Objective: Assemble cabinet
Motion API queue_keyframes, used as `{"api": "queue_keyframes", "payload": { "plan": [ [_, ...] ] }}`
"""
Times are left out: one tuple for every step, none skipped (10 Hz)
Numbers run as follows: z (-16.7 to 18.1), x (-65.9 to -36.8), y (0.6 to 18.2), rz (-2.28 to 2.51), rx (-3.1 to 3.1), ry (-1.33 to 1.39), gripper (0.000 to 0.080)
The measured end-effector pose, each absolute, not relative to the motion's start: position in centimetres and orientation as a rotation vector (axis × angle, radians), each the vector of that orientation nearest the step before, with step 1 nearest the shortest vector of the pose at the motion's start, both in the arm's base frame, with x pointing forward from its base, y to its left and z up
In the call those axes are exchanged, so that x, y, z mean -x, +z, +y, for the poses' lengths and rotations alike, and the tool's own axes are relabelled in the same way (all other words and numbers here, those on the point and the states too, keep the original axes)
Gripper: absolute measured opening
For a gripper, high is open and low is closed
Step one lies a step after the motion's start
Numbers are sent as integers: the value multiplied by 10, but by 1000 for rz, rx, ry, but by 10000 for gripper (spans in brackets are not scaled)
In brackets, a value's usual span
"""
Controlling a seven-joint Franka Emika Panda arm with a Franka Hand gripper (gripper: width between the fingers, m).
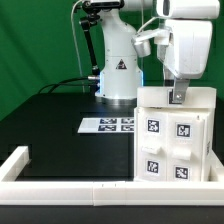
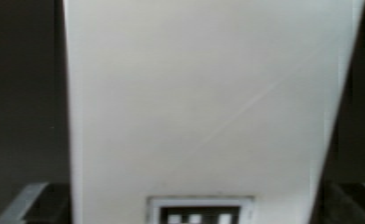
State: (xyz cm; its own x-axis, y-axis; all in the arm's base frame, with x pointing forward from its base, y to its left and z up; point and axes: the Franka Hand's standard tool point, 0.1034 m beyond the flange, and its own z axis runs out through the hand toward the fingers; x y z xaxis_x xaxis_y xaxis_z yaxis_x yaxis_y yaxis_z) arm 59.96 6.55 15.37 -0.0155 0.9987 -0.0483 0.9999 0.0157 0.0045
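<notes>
Cabinet (image 1: 172, 137) stands upright on the black table (image 1: 50, 130), at the exterior view's right, close to the near edge. Its facing side carries four black-and-white square tags in a two-by-two grid. The low white border rail (image 1: 70, 187) runs along the near edge of the table and turns up at the exterior view's left; the cabinet's base sits just behind it, though contact cannot be confirmed.

The marker board (image 1: 107, 125) lies flat on the table near the middle, to the exterior view's left of the cabinet and apart from it. Behind it stands the white arm base (image 1: 117, 70), with a warning triangle on its front.

The gripper (image 1: 179, 96) hangs directly over the cabinet's top, the wrist housing above it filling the upper right of the exterior view. A grey finger (image 1: 179, 93) reaches down past the top edge of the cabinet, in front of it. The jaws are spread apart; whether they are clamped on the wall, I cannot tell.

Wrist view: a broad white panel of the cabinet (image 2: 205, 100) fills most of the frame, blurred, with part of one tag (image 2: 200, 211) visible on it. Dark table surface shows on both sides.
</notes>
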Motion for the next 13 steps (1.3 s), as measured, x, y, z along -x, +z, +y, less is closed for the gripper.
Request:
{"api": "queue_keyframes", "payload": {
  "plan": [
    [65,-600,154,2211,-2178,-48,571],
    [65,-600,154,2189,-2199,-47,556],
    [65,-600,154,2164,-2224,-47,556],
    [64,-600,154,2152,-2235,-47,556],
    [63,-600,154,2072,-2311,-43,556],
    [61,-600,154,1953,-2413,-40,556],
    [59,-600,153,1829,-2509,-38,556],
    [58,-599,153,1692,-2603,-37,556],
    [58,-599,153,1563,-2681,-34,556],
    [58,-599,153,1452,-2742,-31,556],
    [59,-599,153,1353,-2792,-28,556],
    [59,-599,153,1164,-2876,-23,556],
    [59,-599,153,1050,-2919,-20,556]
  ]
}}
